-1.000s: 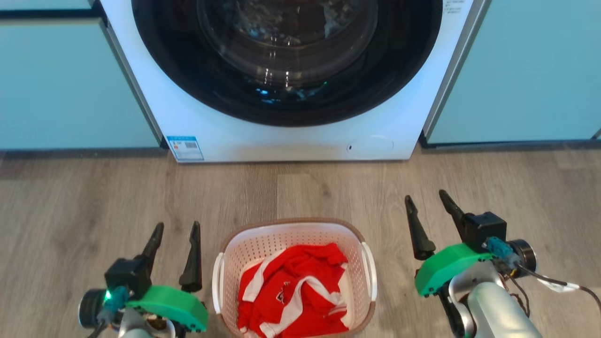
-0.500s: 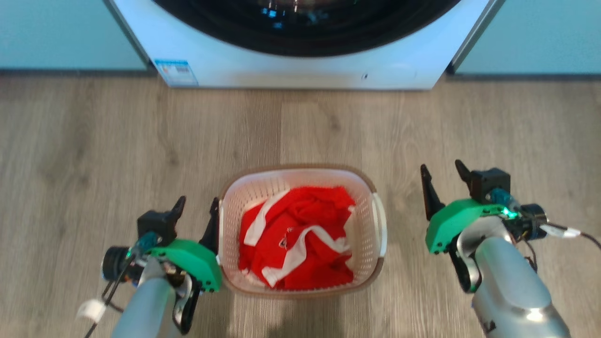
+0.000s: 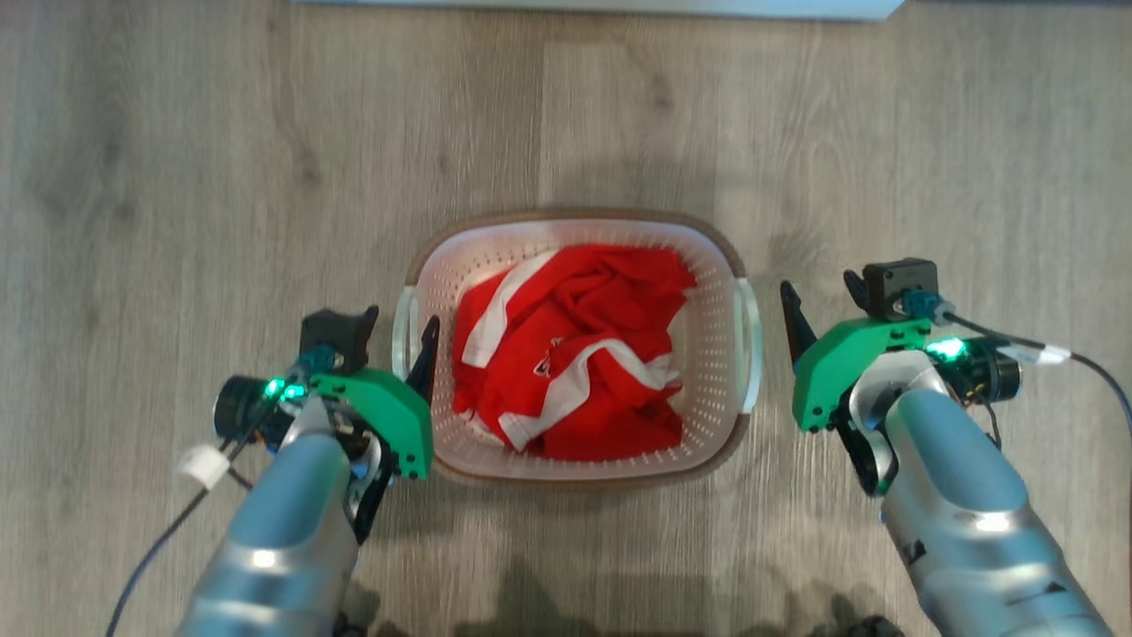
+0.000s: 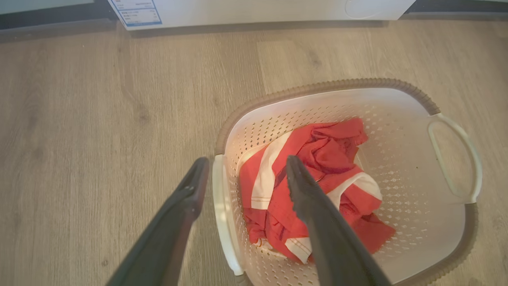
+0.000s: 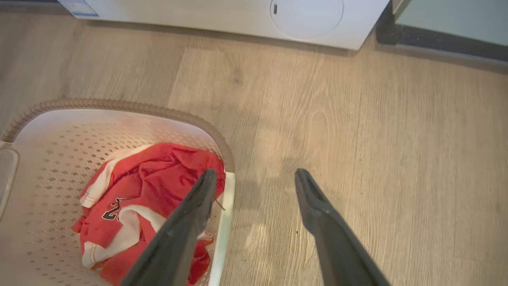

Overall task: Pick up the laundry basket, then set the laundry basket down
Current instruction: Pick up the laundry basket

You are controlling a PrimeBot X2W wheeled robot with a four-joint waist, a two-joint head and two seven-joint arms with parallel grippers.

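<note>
Wood-plank floor point(image 3: 177, 133) all round; white washer base point(image 4: 258, 12) along the top edge of the left wrist view.

Left gripper point(image 3: 402, 317), lower left of the head frame: spread wide, straddling the left handle point(image 4: 222, 206) of the laundry basket point(image 3: 710, 389). In the left wrist view, one finger over bare floor left of the handle, the other inside the basket over the red-and-white garment point(image 4: 337, 143). Contact with the handle not readable.

Right gripper point(image 3: 818, 283), right of centre in the head frame: also spread wide, holding nothing. Both fingers just outside the right handle point(image 3: 747, 345) there, a strip of floor between. In the right wrist view, inner finger overlapping the rim line, outer finger over floor. Probably above rim height and not yet around the handle.

Laundry basket on the floor at the centre of the head frame, between the two grippers. Long axis across the frame, left to right, one handle at each short end, each facing its own gripper. Garment heaped inside.

Key relation: basket inboard of both grippers. Left one nearer, already lined up across its handle; right one probably needing a short inward shift first.

Judged step: approach, pre-grasp, basket not yet lifted. Risk if closed or raised unevenly: tilt toward the right end, garment sliding.
</note>
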